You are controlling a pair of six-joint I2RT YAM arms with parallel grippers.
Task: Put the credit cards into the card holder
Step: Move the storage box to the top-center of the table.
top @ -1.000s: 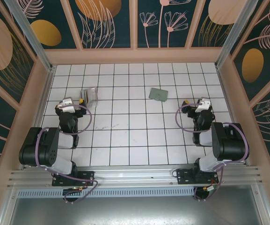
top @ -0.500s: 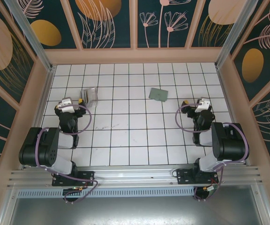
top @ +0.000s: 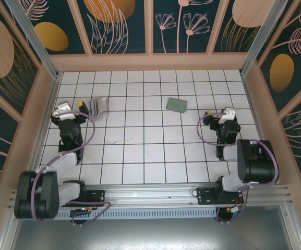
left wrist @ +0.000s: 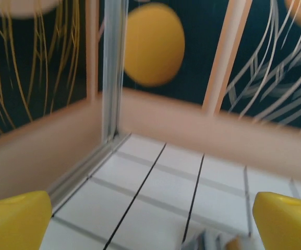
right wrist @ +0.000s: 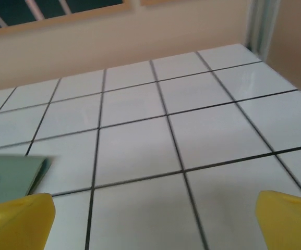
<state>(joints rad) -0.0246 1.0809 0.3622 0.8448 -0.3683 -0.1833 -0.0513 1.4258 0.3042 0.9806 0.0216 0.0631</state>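
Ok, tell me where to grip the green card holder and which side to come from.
Take the card holder by its right-hand edge, coming in low from the right with the right gripper, whose jaws stand open. It lies flat and thin on the tiled table, so only an edge offers a bite, and that edge is probably nearest this gripper.
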